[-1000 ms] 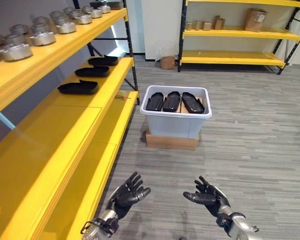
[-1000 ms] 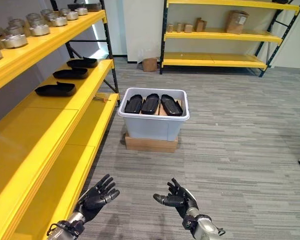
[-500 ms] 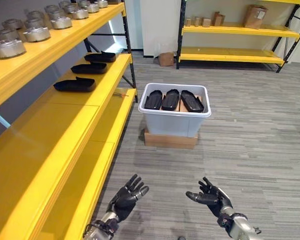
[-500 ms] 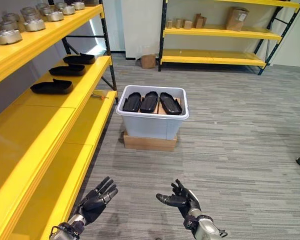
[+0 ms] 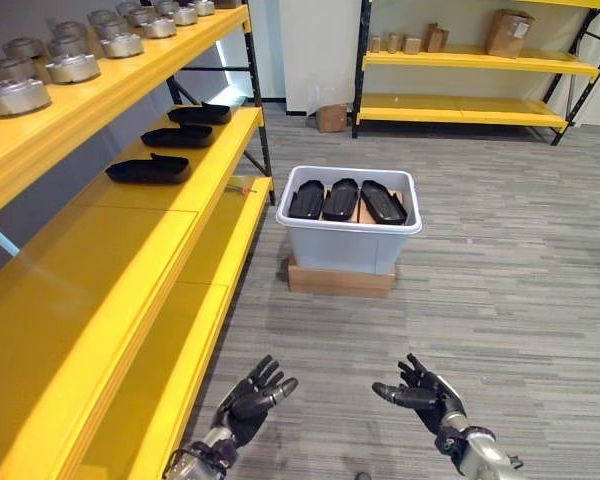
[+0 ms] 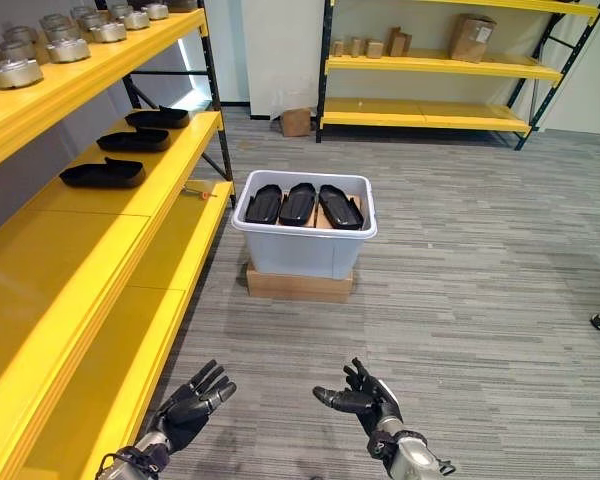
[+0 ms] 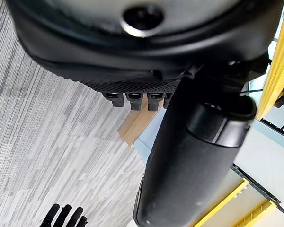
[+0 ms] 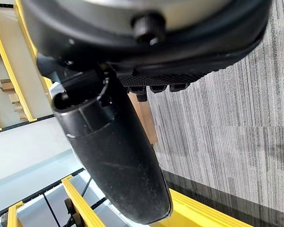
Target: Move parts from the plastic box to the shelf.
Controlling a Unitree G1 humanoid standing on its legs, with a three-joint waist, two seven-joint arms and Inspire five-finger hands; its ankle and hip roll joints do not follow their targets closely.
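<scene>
Left eye view shows left hand (image 5: 248, 402) and right hand (image 5: 422, 394) both spread empty, well short of the plastic box (image 5: 349, 239); reaching a black part (image 5: 341, 200) calls for stepping closer.

Left hand (image 5: 248, 402): we find it low at the left, palm facing inward, fingers spread and relaxed, holding nothing; silver-grey wrist below it. Right hand (image 5: 425, 396): we find it low at the right, level with the left and well apart from it, fingers loosely extended toward the middle, empty.
</scene>
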